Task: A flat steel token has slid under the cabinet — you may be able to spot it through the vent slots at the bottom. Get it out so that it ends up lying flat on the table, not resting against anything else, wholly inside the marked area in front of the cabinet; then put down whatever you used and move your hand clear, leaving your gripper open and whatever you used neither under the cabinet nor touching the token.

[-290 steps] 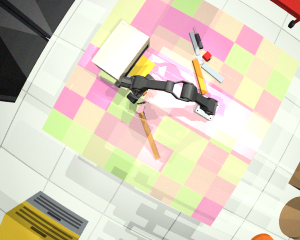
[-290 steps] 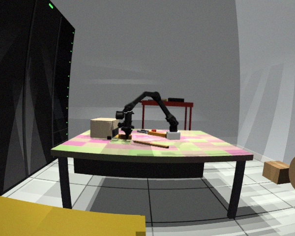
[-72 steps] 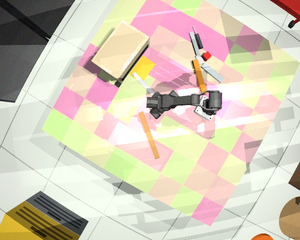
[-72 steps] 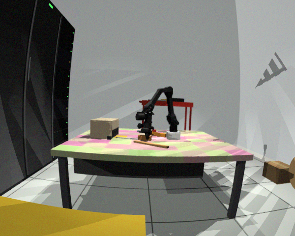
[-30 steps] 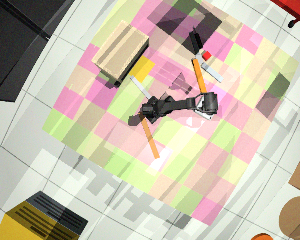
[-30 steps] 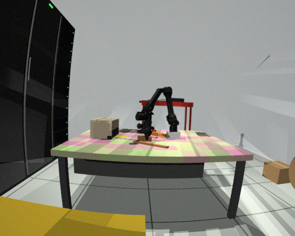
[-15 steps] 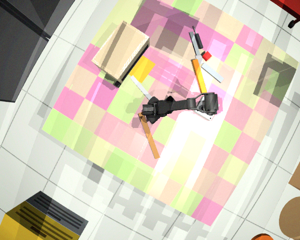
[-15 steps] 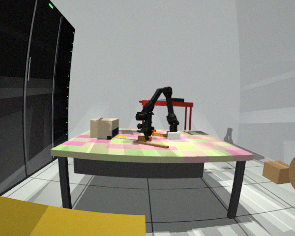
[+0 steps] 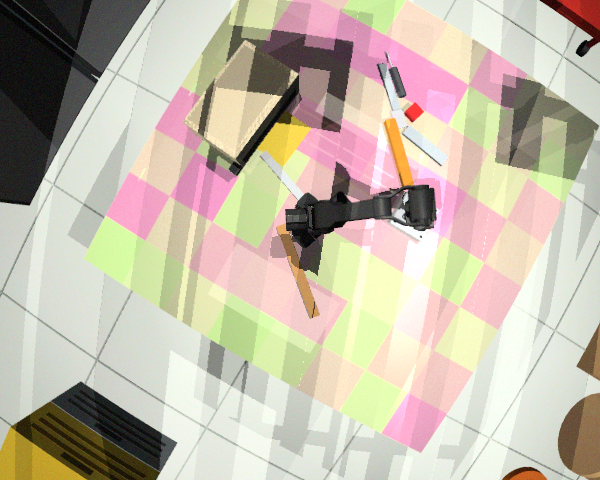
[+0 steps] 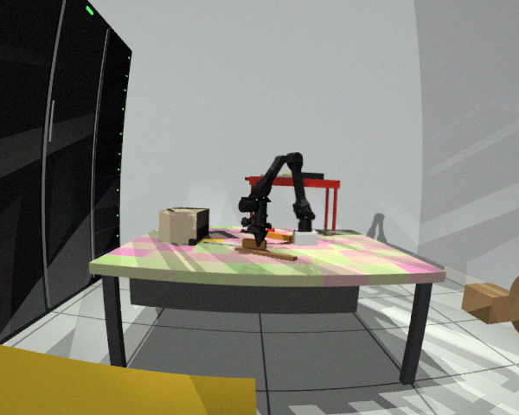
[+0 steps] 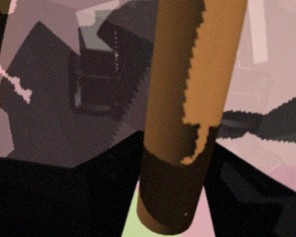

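Nowhere legible lettering; tool (image 9: 296,230) grips plain orange dowel (image 9: 298,273).

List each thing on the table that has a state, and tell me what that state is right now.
Gripper: shut on the brown rod.
Brown rod: held at one end, far end low over the table.
Cabinet: upright.
Orange bar: lying flat.
Grey strip: lying flat.
Token: not visible.
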### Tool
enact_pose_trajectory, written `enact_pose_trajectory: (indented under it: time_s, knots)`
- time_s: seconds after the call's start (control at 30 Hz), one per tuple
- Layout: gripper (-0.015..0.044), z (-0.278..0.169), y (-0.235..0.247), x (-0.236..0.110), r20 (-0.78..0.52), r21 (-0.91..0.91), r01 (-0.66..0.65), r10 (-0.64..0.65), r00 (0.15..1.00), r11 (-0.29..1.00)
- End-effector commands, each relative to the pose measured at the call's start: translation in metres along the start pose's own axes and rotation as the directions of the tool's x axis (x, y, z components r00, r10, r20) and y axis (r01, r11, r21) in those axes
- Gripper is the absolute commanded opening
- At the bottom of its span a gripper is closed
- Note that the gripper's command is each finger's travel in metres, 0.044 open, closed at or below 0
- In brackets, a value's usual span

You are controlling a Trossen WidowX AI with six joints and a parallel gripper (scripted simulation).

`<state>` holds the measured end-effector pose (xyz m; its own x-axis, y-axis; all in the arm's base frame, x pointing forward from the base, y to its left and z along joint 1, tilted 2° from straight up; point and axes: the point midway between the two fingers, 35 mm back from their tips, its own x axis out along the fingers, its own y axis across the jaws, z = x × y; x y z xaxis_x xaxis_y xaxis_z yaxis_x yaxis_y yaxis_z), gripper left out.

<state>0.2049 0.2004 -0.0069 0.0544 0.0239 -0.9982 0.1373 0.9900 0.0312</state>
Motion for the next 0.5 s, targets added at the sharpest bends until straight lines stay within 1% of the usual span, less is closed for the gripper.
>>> enact_pose_trajectory:
  time_s: [0.0,0.1,0.47]
  knots:
    - [0.0084,0.000,0.000,0.000,0.000,0.000,0.000,0.000,1.000,1.000]
    - [0.0006,0.000,0.000,0.000,0.000,0.000,0.000,0.000,1.000,1.000]
    - [0.0000,0.011,0.001,0.000,0.001,-0.001,0.000,0.000,1.000,1.000]
